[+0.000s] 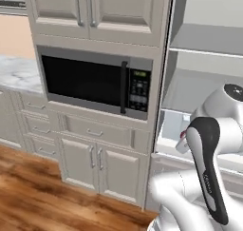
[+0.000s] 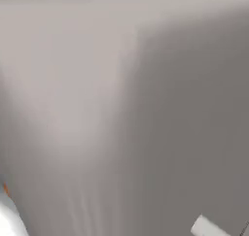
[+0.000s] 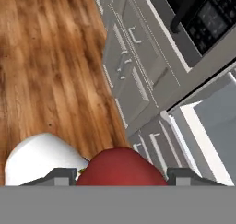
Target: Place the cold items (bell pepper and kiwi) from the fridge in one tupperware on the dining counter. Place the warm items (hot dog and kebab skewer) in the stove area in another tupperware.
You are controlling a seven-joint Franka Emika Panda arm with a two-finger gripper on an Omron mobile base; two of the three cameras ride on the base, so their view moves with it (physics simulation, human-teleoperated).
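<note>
Hand view: smooth, rounded red bell pepper [image 3: 120, 168]

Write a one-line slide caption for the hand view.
Gripper holding a red bell pepper above the wood floor, beside cabinets.

I see my arm [image 1: 209, 168] rising at the lower right of the left base view, elbow bent, forearm reaching forward. In the hand view my gripper [image 3: 120, 172] points down, its two fingertips [image 3: 59, 174] clamped on either side of a red bell pepper [image 3: 120, 167].
</note>
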